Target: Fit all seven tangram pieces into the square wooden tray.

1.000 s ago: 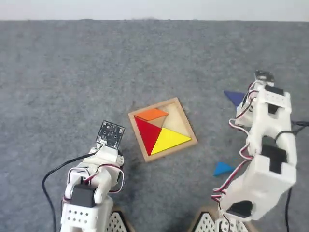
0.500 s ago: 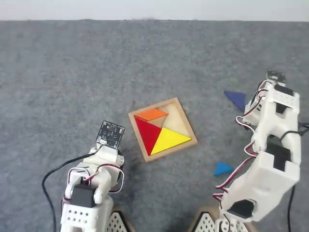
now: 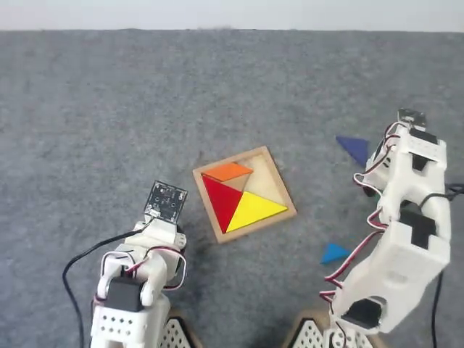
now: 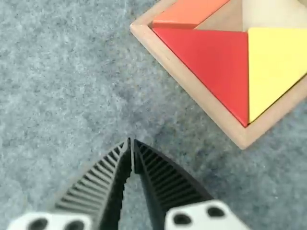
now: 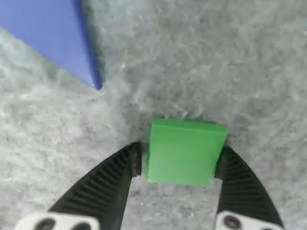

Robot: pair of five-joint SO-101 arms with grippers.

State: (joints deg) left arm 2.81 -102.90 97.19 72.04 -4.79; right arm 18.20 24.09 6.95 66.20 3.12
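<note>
Grey fuzzy cloth point(image 3: 109, 109) covers the whole table. Near the middle lies the square wooden tray point(image 3: 262, 181), turned a bit so one corner points at the arms. Three pieces sit in it: a flat orange piece point(image 3: 228, 171) by the far left side, a big red triangle point(image 3: 221, 199) next to it, and a big yellow triangle point(image 3: 255, 208) touching the red one. Part of the tray floor is bare wood.

A dark blue triangle point(image 3: 354, 147) lies on the cloth to the right of the tray, close to the right arm. A small light blue triangle point(image 3: 334, 253) lies nearer the arm bases, well apart from the tray.

A small green square point(image 5: 186, 152) lies flat on the cloth, with a corner of the dark blue triangle near it. The right gripper point(image 5: 178, 160) is spread wide, with one black finger on each side of the green square. One finger touches its edge, and the other is just beside it.

The left gripper point(image 4: 131, 146) is closed tight with nothing in it. It hangs over the cloth just beside the tray's near edge.
</note>
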